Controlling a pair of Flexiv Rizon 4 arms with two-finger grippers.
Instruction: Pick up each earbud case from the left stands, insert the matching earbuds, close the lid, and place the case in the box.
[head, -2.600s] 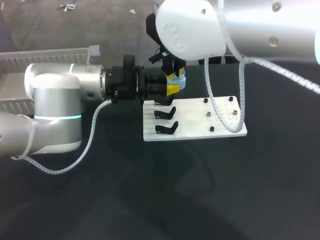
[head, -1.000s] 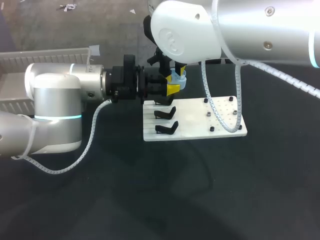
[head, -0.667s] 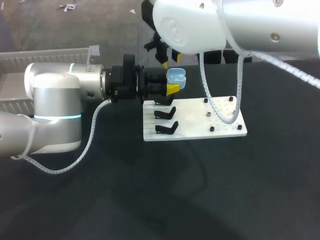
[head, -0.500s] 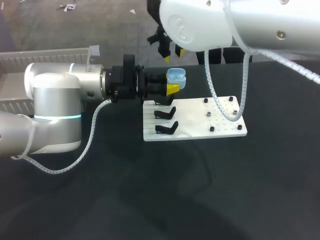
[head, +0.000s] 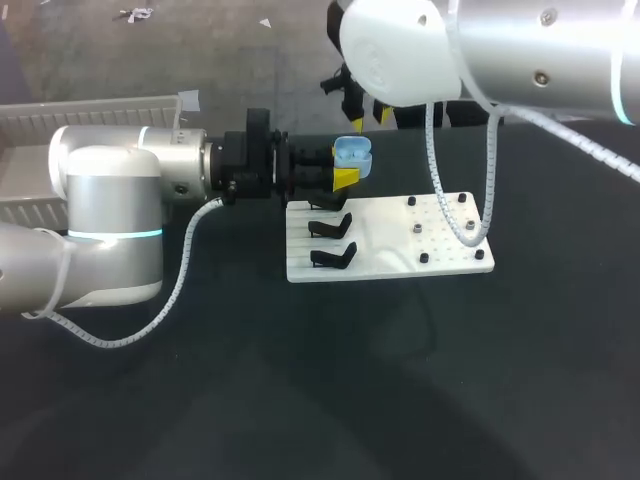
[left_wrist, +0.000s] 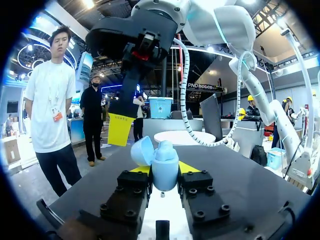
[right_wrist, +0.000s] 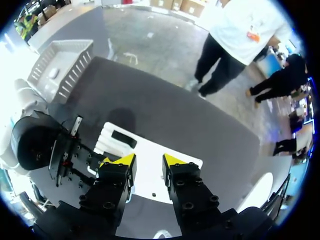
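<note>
A light blue earbud case (head: 352, 155) hangs just above the far left corner of the white stand board (head: 400, 240). My left gripper (head: 341, 172) is shut on it from two sides. In the left wrist view the case (left_wrist: 164, 164) sits between the yellow tips with its lid tipped open. My right gripper (head: 366, 114) hovers above and slightly behind the case, open and holding nothing. In the right wrist view its fingers (right_wrist: 148, 161) stand apart over the board (right_wrist: 148, 172). Two black stands (head: 331, 240) on the board's left side hold nothing.
Small black pegs (head: 424, 258) dot the right half of the board. A white slatted box (head: 100, 110) stands at the table's far left, behind my left arm (head: 110, 210). Dark tabletop stretches in front of the board.
My right gripper has moved away from the case and drifted to the right. The left gripper has kept still with the case in it.
</note>
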